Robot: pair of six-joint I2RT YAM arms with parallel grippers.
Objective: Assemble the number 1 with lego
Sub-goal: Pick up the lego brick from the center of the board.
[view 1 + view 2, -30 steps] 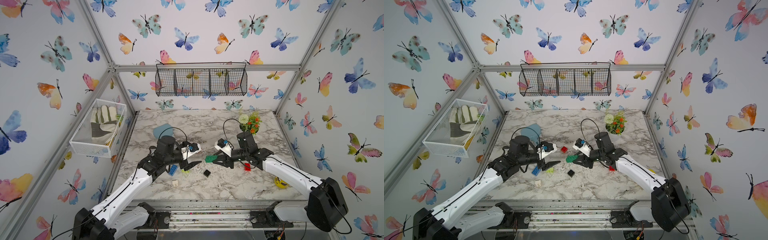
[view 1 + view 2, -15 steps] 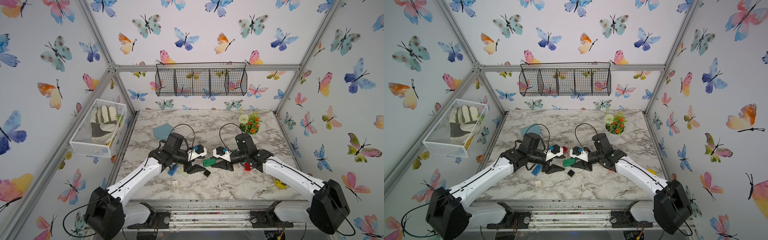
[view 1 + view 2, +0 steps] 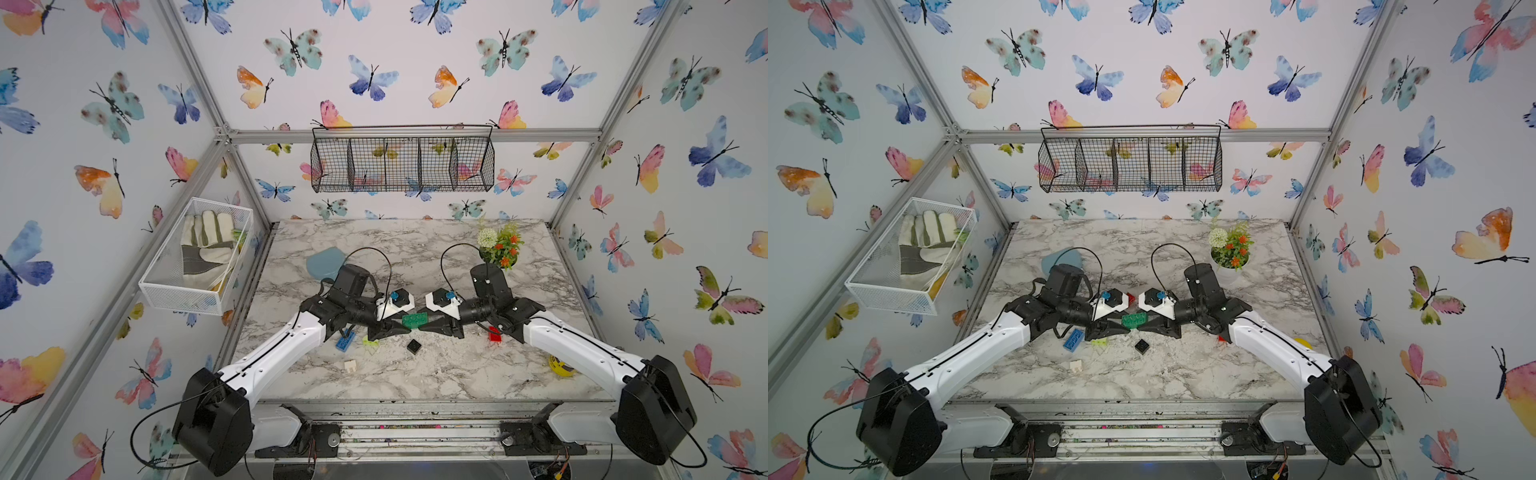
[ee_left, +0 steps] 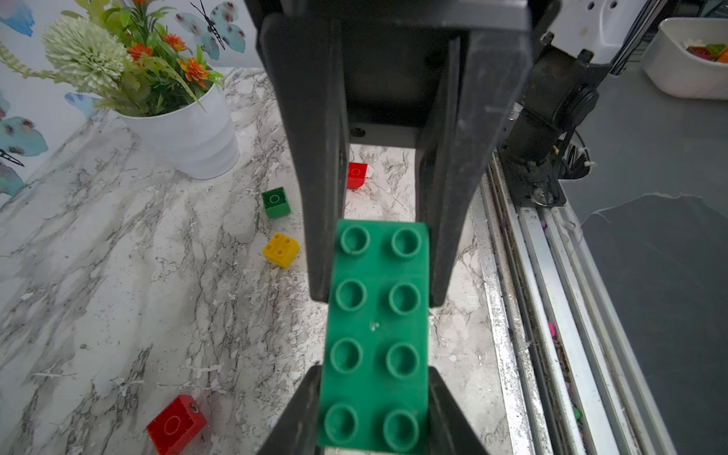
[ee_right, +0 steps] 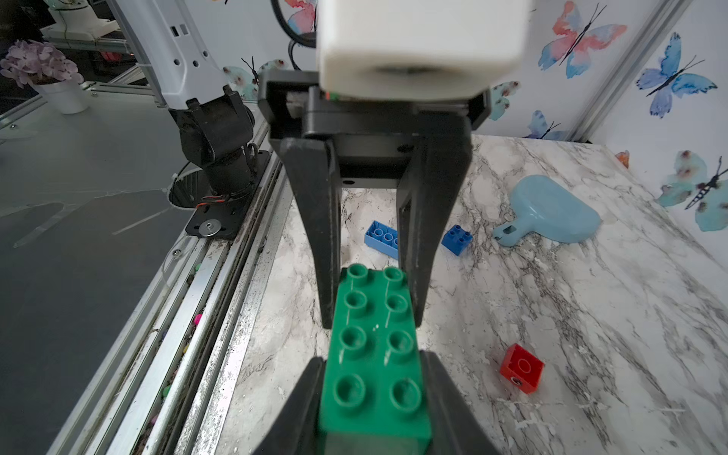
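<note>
Our left hand (image 3: 401, 328) pinches one end of the long green studded plastic brick (image 3: 414, 321), raised off the marble worktop (image 3: 436, 374) just beyond the small black square brick (image 3: 413, 345); our right hand (image 3: 430, 326) clamps the other end, we judge to pass it across squarely.

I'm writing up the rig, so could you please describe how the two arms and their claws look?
The left arm and right arm have white shells with black joints and bulky black base housings. A thin black cable loops over each wrist, beside a white camera block with a blue knob. The left claw and right claw each have two black tapering fingers.
</note>
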